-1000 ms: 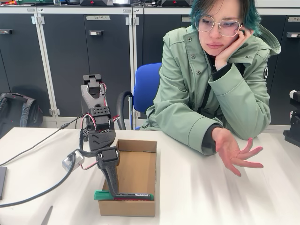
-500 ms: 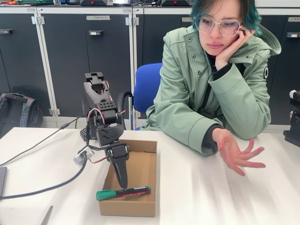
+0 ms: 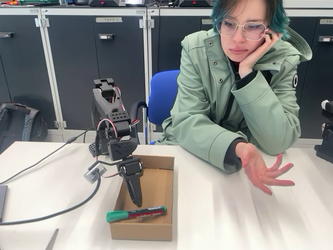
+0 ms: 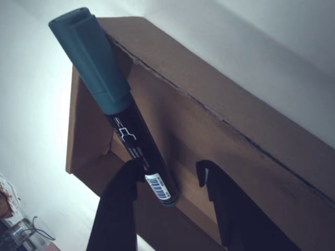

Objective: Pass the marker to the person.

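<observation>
Marker (image 3: 136, 213) lies across near end of open cardboard box (image 3: 165, 229) on white bench (image 3: 234, 219), green cap to picture left. End effector (image 3: 136, 200) points down just above it, state indiscernible. Person (image 3: 237, 88) sits behind bench, open hand (image 3: 263, 172) palm-up right of box.

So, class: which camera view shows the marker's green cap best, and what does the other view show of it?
The wrist view: the green cap is large and sharp there, above the marker, which reaches down between the gripper fingers. In the fixed view the cap is a small green end at the marker's left, on the rim of the cardboard box.
</observation>
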